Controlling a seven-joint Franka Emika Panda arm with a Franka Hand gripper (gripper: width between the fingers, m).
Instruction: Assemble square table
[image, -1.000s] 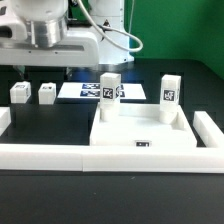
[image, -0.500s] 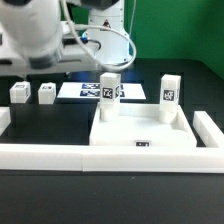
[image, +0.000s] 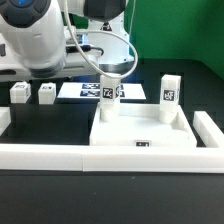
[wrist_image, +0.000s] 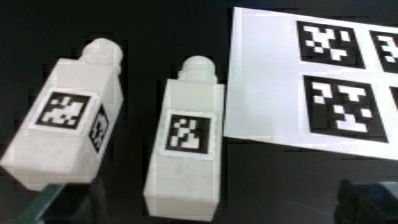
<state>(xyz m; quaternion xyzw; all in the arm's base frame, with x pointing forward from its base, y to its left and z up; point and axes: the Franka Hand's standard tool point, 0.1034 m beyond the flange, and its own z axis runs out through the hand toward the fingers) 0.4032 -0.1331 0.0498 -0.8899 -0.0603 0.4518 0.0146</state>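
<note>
In the exterior view the arm (image: 35, 45) has sunk lower over that view's left since a second ago; the parts have not moved. The white low-rimmed tabletop (image: 125, 128) carries one upright leg (image: 110, 92) and another upright leg (image: 169, 90) at its back corners. The outer loose leg (image: 19, 93) and inner loose leg (image: 46, 93) lie to its left. The wrist view shows the gripper (wrist_image: 214, 205): its fingers (wrist_image: 50, 200) are wide apart and empty above both tagged, peg-tipped loose legs, just beside the marker board (wrist_image: 329, 85).

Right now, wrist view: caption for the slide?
Wrist view: one white tagged leg beside a second leg, apart, on the dark table, marker board alongside.
</note>
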